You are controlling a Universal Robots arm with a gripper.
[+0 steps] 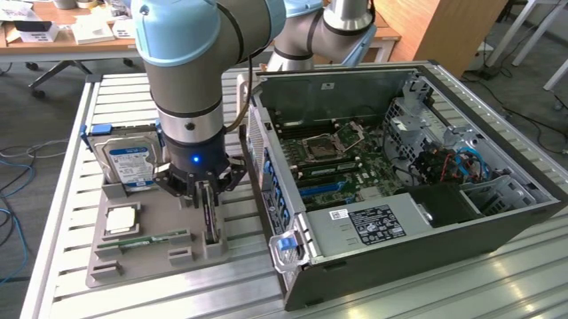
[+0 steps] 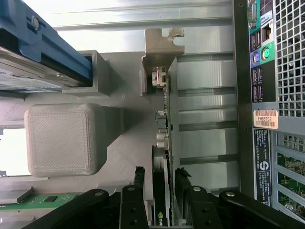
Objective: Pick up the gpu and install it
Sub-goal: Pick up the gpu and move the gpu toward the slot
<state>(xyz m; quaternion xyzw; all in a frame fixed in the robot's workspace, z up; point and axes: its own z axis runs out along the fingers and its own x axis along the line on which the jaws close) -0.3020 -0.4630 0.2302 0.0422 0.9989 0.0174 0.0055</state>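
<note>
Pickup of the graphics card under way, grip not yet made

Picking up is judged to be the step in hand, and nothing of the installing is seen to be done. The graphics card (image 1: 211, 222) is found standing on edge in a slot of the grey holder (image 1: 133, 266). The holder is set on the slatted table just beside the open computer case (image 1: 400, 266), on the exterior view's left of it. A hard drive (image 1: 129, 163) and a memory stick (image 1: 142, 240) are kept in the same holder and are not touched.

The gripper (image 1: 206, 199) is placed low over the card's upper edge, with its fingers (image 2: 139, 179) set one on each side of the board. The jaws are partly open and a narrow gap is visible on at least one side. The card is therefore straddled, not clamped, and nothing is held. The card's metal bracket (image 2: 162, 47) is seen at the end farthest from the fingers.

As judged from this, the next move calls for the jaws to be brought together squarely on both faces. The card would then have to be drawn straight up, so that it is not jammed in its slot
</note>
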